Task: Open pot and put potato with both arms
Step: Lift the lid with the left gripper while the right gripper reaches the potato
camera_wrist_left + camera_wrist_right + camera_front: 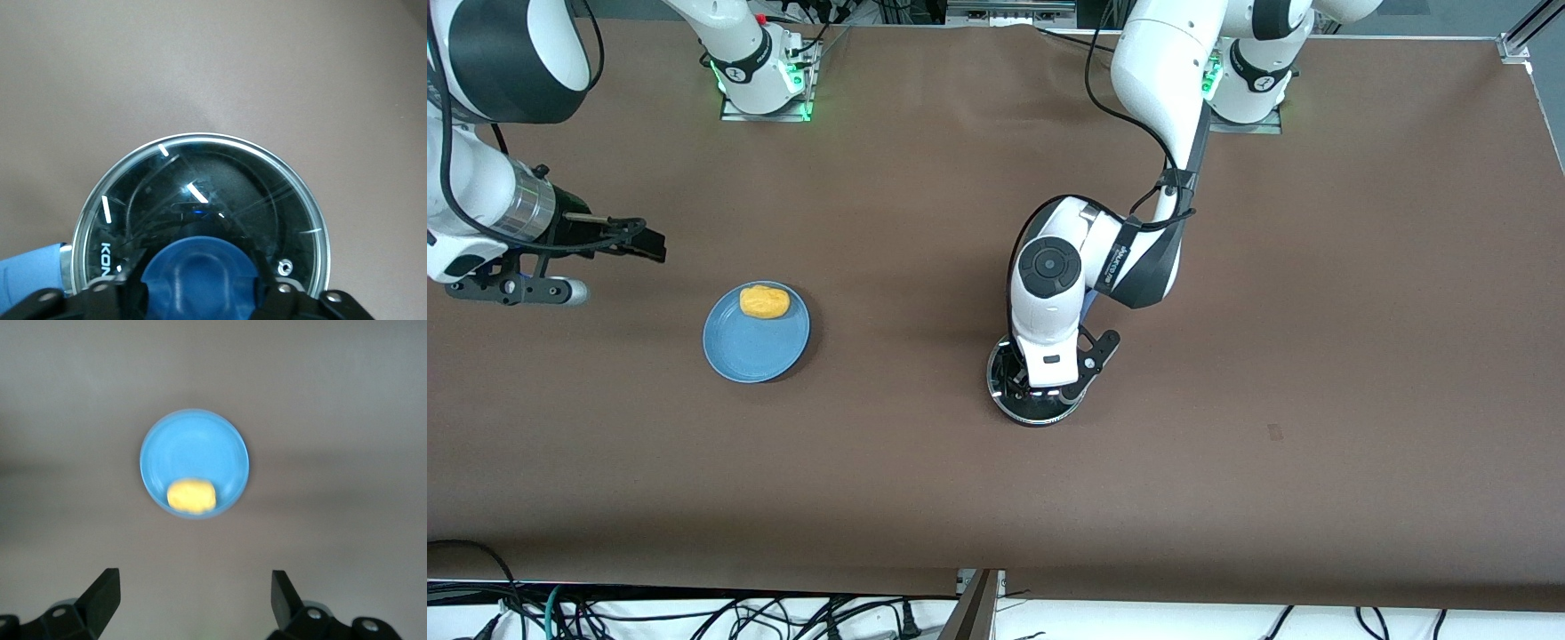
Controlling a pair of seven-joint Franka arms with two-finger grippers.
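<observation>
The black pot stands mid-table with its glass lid on it; a bit of its blue handle shows in the left wrist view. My left gripper is down on the lid, its fingers closing around the lid's blue knob but not yet gripping it. The yellow-orange potato lies on a blue plate toward the right arm's end. My right gripper is open and empty in the air beside the plate. Its wrist view shows the potato on the plate.
The brown table is bare around the pot and the plate. The arms' bases stand along the table's edge farthest from the front camera. Cables hang below the near edge.
</observation>
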